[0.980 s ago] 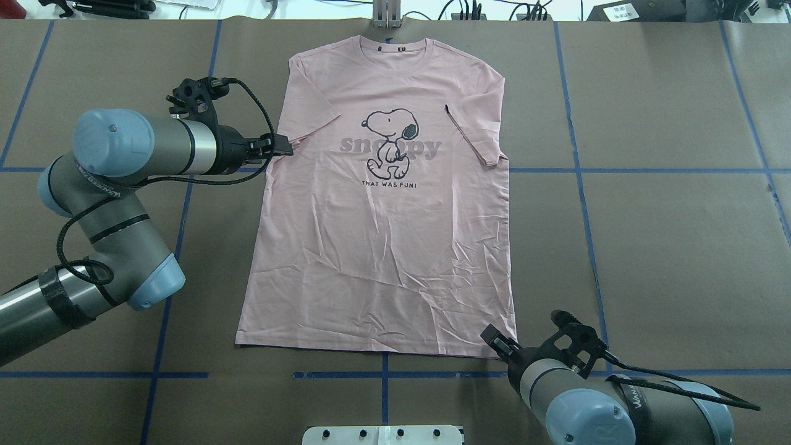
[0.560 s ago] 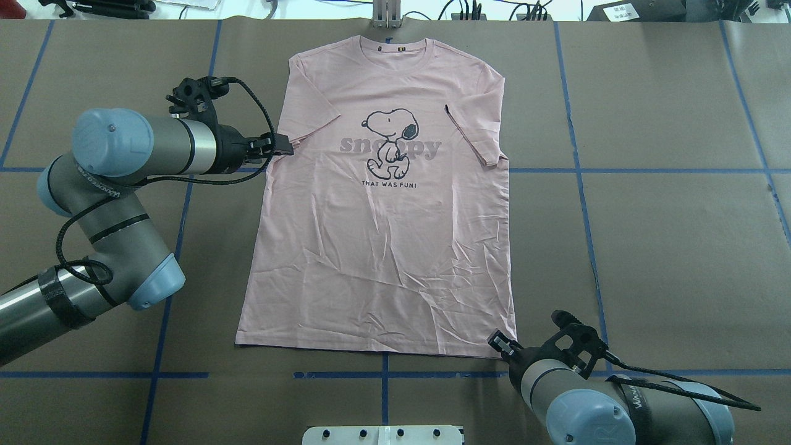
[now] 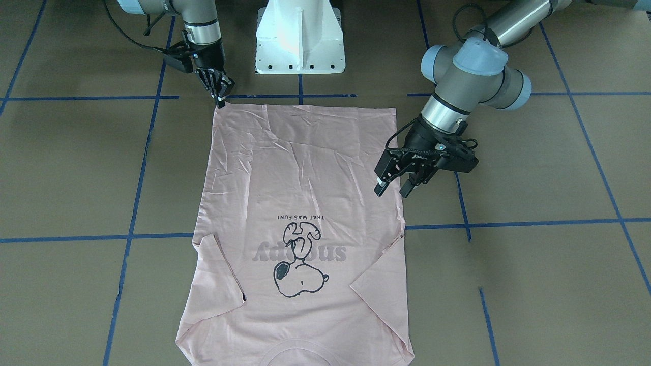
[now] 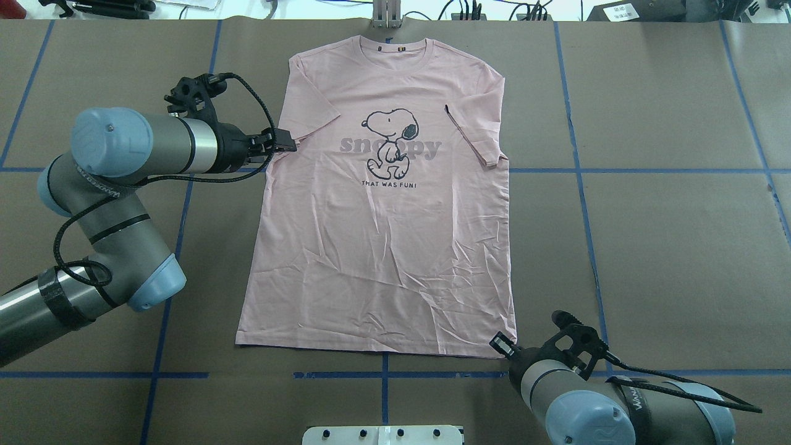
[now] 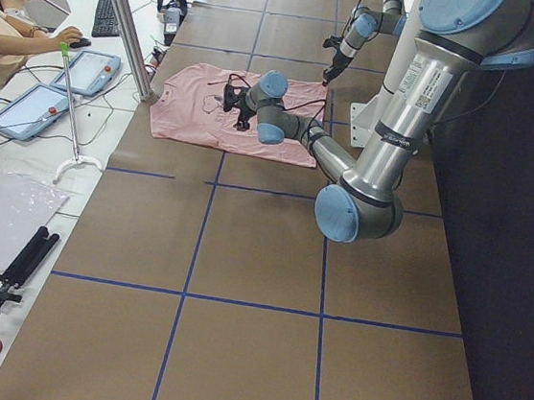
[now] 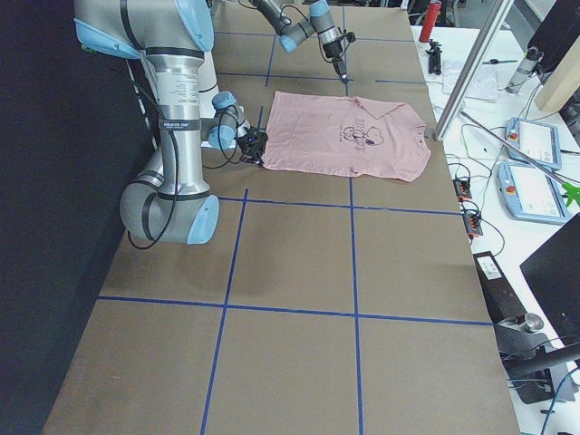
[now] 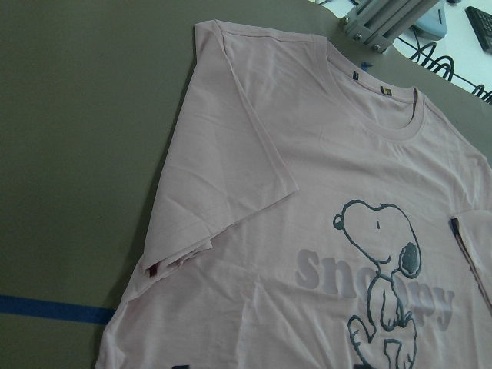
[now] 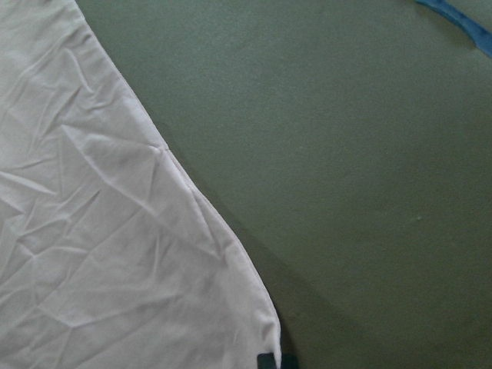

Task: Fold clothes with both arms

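Observation:
The pale pink T-shirt (image 4: pixel 383 247) lies flat and front up on the brown table, collar at the far edge, both sleeves folded inward. My left gripper (image 4: pixel 285 142) hovers over the shirt's left edge beside the folded sleeve; in the front-facing view the left gripper (image 3: pixel 392 187) stands open with nothing between its fingers. My right gripper (image 3: pixel 220 101) points down at the near right hem corner, its fingers together. In the right wrist view that corner of the shirt (image 8: pixel 115 231) ends right at the dark fingertips (image 8: pixel 266 360). Whether cloth is pinched does not show.
The white pedestal base (image 3: pixel 300 46) stands just in front of the hem. A metal post (image 4: pixel 386 13) rises at the far edge by the collar. Blue tape lines (image 4: pixel 581 173) grid the table. A person (image 5: pixel 2 30) sits at a desk with tablets beyond the far edge.
The left gripper has risen slightly. The right gripper has closed at the hem corner. The shirt has not moved.

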Robot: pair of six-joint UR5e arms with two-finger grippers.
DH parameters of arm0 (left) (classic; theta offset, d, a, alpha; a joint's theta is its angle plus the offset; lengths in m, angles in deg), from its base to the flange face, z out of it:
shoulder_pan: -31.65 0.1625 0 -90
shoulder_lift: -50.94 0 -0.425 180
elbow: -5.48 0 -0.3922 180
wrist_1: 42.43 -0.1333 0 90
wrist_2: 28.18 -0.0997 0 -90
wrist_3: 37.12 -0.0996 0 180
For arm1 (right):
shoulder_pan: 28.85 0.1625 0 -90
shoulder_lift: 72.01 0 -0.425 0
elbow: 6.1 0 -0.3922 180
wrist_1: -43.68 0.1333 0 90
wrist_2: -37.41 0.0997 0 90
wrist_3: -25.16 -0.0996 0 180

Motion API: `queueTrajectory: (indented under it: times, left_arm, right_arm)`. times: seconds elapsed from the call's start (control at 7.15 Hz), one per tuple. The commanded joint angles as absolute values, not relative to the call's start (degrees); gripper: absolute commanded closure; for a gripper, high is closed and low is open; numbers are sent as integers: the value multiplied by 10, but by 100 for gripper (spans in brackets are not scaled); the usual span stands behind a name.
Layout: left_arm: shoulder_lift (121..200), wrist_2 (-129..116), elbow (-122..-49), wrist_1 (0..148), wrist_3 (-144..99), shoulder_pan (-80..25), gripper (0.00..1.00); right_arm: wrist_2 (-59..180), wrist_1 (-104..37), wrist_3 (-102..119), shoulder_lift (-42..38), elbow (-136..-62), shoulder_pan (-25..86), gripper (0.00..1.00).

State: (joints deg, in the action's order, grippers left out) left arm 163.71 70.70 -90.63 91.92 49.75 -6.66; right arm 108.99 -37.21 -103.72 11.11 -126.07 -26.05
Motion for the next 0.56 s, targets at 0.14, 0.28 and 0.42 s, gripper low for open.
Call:
queueTrajectory:
  times: [0.14,0.28,0.42]
  left_arm:
    - [1568,634,-1041,774,588,37,23]
    - [1525,631,-1106,703,605,67,23]
    - [1509,629,-1124,655,627,104,23]
  right_arm:
    - [1089,-409,-1037,110,-1320,-267,100]
    - [1089,-409,-1037,110,-1321,-267,100]
    - [1089,-409,-1037,109,-1321,-267,100]
